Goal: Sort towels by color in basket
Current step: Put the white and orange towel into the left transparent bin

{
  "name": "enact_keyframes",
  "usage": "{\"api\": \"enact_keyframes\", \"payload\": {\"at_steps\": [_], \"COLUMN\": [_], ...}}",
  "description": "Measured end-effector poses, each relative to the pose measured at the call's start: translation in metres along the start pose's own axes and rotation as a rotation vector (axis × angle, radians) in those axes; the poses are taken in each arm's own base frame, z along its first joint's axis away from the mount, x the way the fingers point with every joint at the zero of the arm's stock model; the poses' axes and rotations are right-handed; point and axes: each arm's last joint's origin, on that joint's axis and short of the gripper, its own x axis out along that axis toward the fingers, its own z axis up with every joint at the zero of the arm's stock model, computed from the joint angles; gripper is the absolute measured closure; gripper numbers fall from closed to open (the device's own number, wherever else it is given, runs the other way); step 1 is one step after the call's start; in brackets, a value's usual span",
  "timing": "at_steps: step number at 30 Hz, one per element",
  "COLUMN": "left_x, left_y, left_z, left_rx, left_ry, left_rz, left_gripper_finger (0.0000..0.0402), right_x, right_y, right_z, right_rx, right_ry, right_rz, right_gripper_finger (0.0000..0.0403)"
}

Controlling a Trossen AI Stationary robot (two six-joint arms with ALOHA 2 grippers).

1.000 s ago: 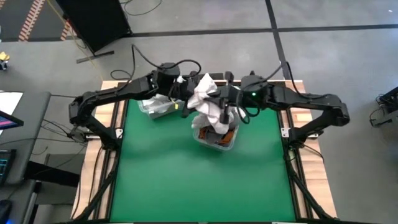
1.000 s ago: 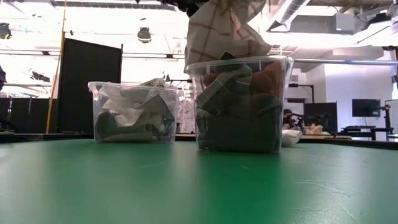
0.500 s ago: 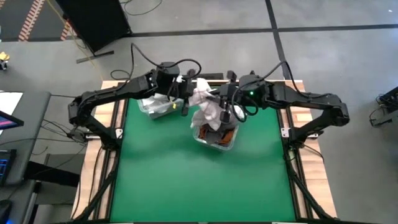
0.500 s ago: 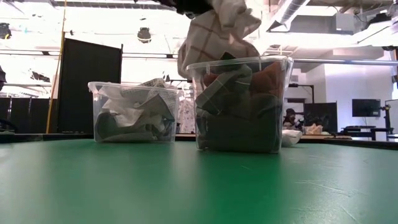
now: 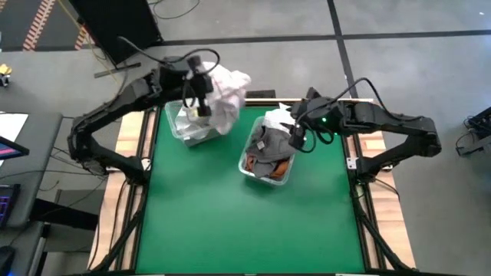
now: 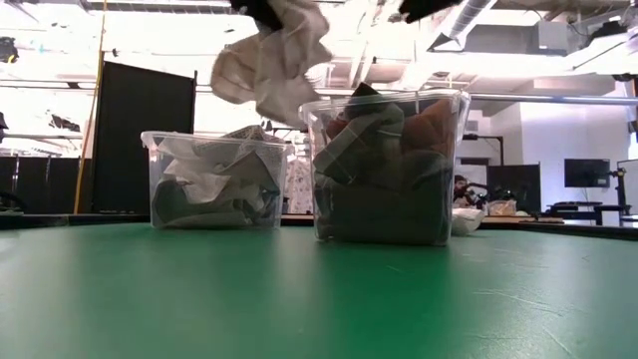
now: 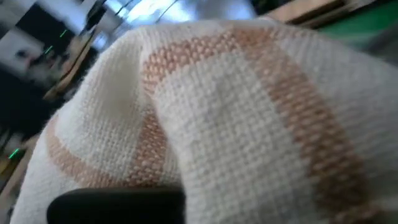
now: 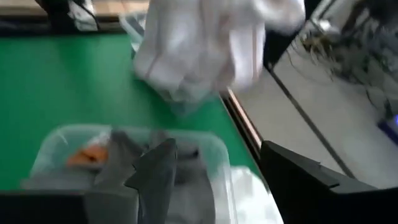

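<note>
My left gripper (image 5: 203, 107) is shut on the white towel with thin red checks (image 5: 224, 96), which is held high over the far left of the table, above the left clear basket (image 5: 189, 129) of white and light grey cloths. The towel fills the left wrist view (image 7: 236, 124). My right gripper (image 5: 295, 138) is open and empty above the right clear basket (image 5: 265, 162), which holds dark grey and rust orange cloths (image 8: 155, 174). A plain white cloth (image 5: 278, 119) lies on the table behind that basket. My left gripper holds the checked towel in a bunch, and the cloth itself hides the place of contact; only one dark finger (image 7: 112, 208) shows under the folds. The fingers come from the side, nearly level. The towel hangs crumpled below them (image 6: 271, 62), clear of both baskets.
The two baskets stand side by side at the far middle of the green mat (image 5: 230, 222), whose near half is bare. Wooden table edges (image 5: 368, 153) frame the mat.
My left gripper has swung toward the table's left and far edge, carrying the checked towel from above the right basket to above the left one. The towel has come clear of the right basket. My right gripper has drawn away from the towel toward the right.
</note>
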Motion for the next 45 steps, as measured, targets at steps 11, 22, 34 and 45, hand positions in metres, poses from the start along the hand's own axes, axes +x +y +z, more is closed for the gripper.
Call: {"api": "enact_keyframes", "payload": {"at_steps": [11,22,34,45], "left_x": [0.002,0.030,0.069,0.118], "left_y": [0.037,0.020,-0.035,-0.058], "left_z": [-0.066,-0.141,-0.198,-0.233], "left_rx": [-0.156,-0.313,-0.437,-0.540], "left_ry": [0.340,0.483,0.460,0.623], "left_rz": [0.087,0.016,-0.157,-0.300], "left_gripper_finger": [0.0383,0.0383,0.0383,0.0370], "right_x": [-0.030,-0.039,-0.041,-0.024], "right_y": [0.007,0.015,0.018,0.026], "right_z": [-0.026,-0.040,-0.040,-0.060], "right_rx": [0.077,0.103,0.112,0.115], "right_ry": [0.167,0.259,0.242,0.312], "right_rz": [-0.088,-0.146,-0.157,-0.203], "right_gripper_finger": [0.0139,0.0138,0.0138,0.0138]}}
